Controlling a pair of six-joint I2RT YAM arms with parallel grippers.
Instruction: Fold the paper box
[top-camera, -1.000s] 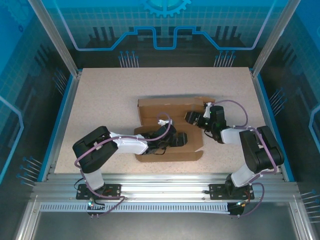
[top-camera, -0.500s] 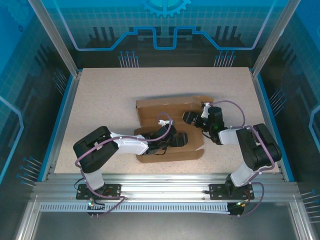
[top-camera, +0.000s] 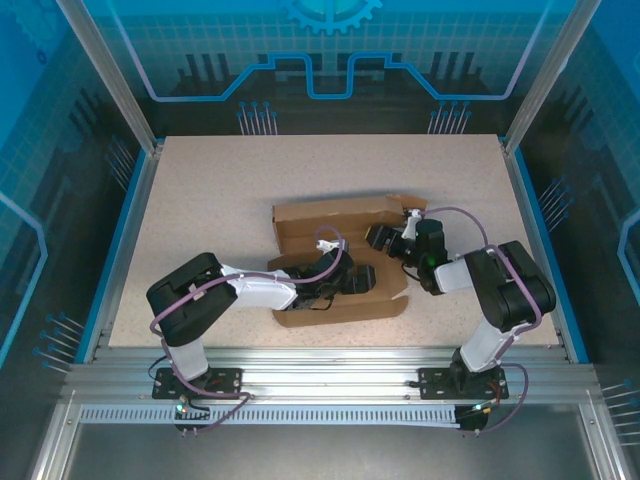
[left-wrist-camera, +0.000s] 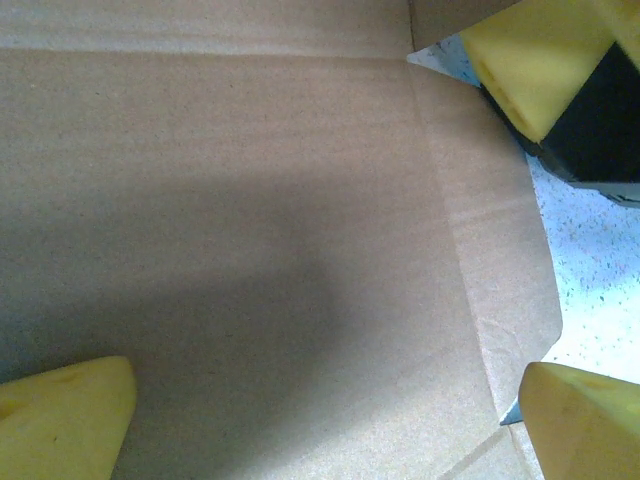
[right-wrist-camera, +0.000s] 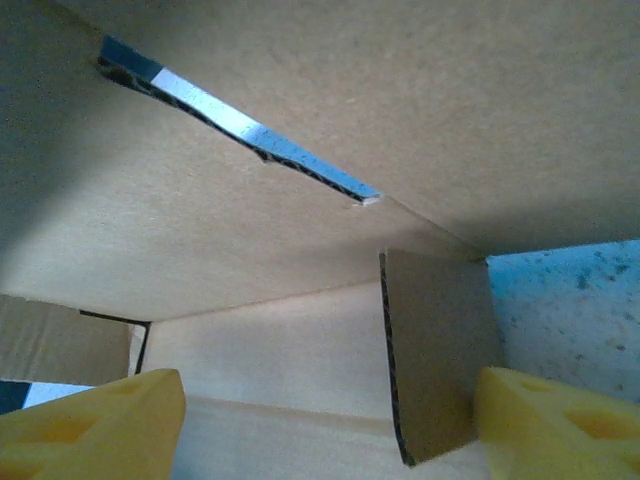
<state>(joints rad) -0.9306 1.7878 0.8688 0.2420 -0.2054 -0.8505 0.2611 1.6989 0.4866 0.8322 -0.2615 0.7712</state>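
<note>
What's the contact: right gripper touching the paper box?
Cannot tell. Right wrist view: the paper box flap stands inside the right gripper, its edge beside one fingertip; no plain contact or gap.

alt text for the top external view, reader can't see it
Seen from above, two robot arms reach over a partly folded brown paper box in the middle of a speckled table. The left gripper sits low over the box's floor near its right end; the right gripper meets the box's right side.
</note>
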